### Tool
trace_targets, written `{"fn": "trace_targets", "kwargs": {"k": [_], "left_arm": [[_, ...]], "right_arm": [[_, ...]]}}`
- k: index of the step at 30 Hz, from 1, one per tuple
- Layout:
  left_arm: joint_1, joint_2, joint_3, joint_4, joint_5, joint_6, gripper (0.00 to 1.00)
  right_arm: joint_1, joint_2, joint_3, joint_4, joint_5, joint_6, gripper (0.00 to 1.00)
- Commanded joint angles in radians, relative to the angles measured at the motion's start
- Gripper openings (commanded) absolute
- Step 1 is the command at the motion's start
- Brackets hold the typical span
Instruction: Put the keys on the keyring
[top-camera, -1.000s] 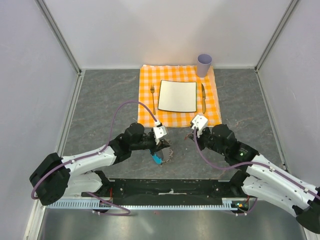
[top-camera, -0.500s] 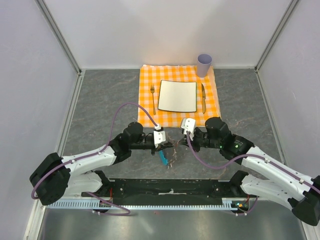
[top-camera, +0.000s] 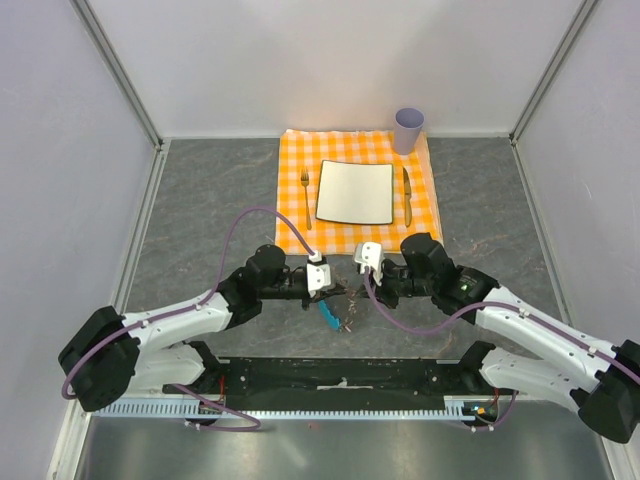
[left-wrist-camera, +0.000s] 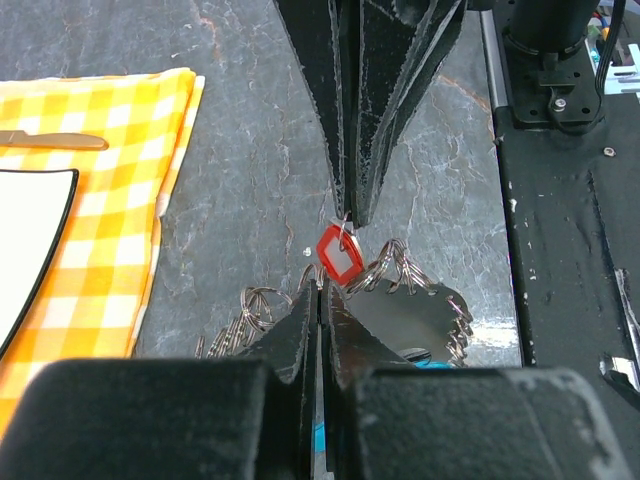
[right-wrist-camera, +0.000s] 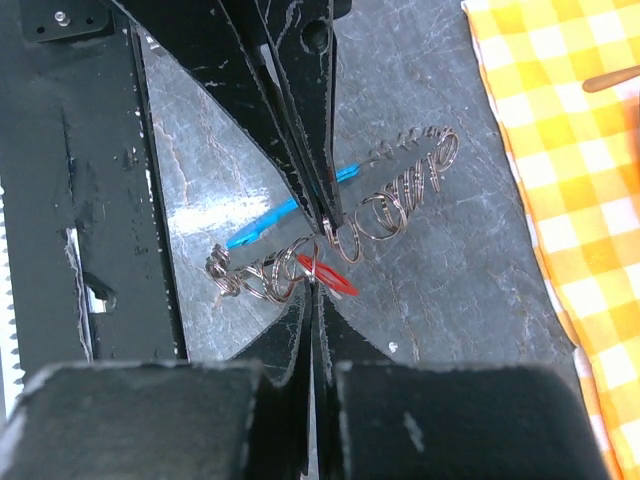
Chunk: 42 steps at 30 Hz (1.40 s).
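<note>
The left gripper (left-wrist-camera: 320, 292) is clamped on the keyring (right-wrist-camera: 400, 190). Tip to tip with it, the right gripper (right-wrist-camera: 313, 296) pinches the key (left-wrist-camera: 338, 256), whose red diamond head is tilted. They meet at the table's (top-camera: 200, 200) near middle, between the checked cloth's (top-camera: 290, 190) near edge and the black base rail (top-camera: 340, 378). Bare stone lies on both sides. The silvery loops and blue tab (right-wrist-camera: 262, 228) hang between cloth and rail.

Looking down from above, the spot where the left pincer (top-camera: 338, 292) and right pincer (top-camera: 354, 287) meet is too small to read, but they leave most of the keyring (top-camera: 328, 317) in view. On the left wrist view the red key (left-wrist-camera: 338, 258) shows only its head, the blade hidden, and the plate (left-wrist-camera: 30, 250) runs off the left edge. The key sits on a small ring.
</note>
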Motion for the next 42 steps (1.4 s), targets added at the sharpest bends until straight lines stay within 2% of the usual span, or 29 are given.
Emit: {"fn": "trace_targets", "kwargs": {"k": [1, 14, 18, 19, 21, 22, 26, 28, 30, 33, 36, 42], "left_arm": [[0.002, -0.027, -0.004, 0.071, 0.038, 0.045, 0.02], [0.004, -0.018, -0.001, 0.071, 0.058, 0.037, 0.02], [0.002, 0.035, 0.022, 0.013, -0.035, 0.034, 0.02], [0.004, 0.075, 0.053, -0.046, -0.051, 0.03, 0.02], [0.001, 0.115, 0.091, -0.123, -0.098, 0.01, 0.02], [-0.001, 0.137, 0.134, -0.192, -0.115, -0.013, 0.02], [-0.007, 0.151, 0.168, -0.321, -0.166, -0.13, 0.02], [-0.01, 0.103, 0.139, -0.37, -0.232, -0.212, 0.02], [-0.01, -0.044, 0.086, -0.364, -0.264, -0.306, 0.02], [-0.01, -0.202, 0.056, -0.462, -0.448, -0.363, 0.02], [-0.01, -0.244, 0.105, -0.595, -0.667, -0.363, 0.02], [-0.019, -0.257, 0.286, -0.844, -0.951, -0.427, 0.02]], "right_arm": [[0.001, 0.026, 0.035, 0.009, -0.033, -0.018, 0.0], [0.001, 0.03, 0.029, 0.043, 0.0, 0.002, 0.0], [0.003, -0.023, 0.018, 0.04, 0.196, 0.043, 0.0], [0.004, -0.039, 0.009, 0.04, 0.338, 0.069, 0.0], [0.003, -0.094, 0.002, 0.04, 0.452, 0.104, 0.0], [0.003, -0.112, -0.005, 0.04, 0.567, 0.117, 0.0], [0.003, -0.166, -0.024, 0.049, 0.698, 0.161, 0.0], [0.003, -0.18, -0.031, 0.061, 0.726, 0.17, 0.0], [0.003, -0.183, -0.034, 0.066, 0.741, 0.176, 0.0], [0.003, -0.184, -0.037, 0.078, 0.732, 0.189, 0.0], [0.003, -0.194, -0.041, 0.09, 0.718, 0.192, 0.0], [0.001, -0.253, -0.048, 0.089, 0.74, 0.189, 0.0]]}}
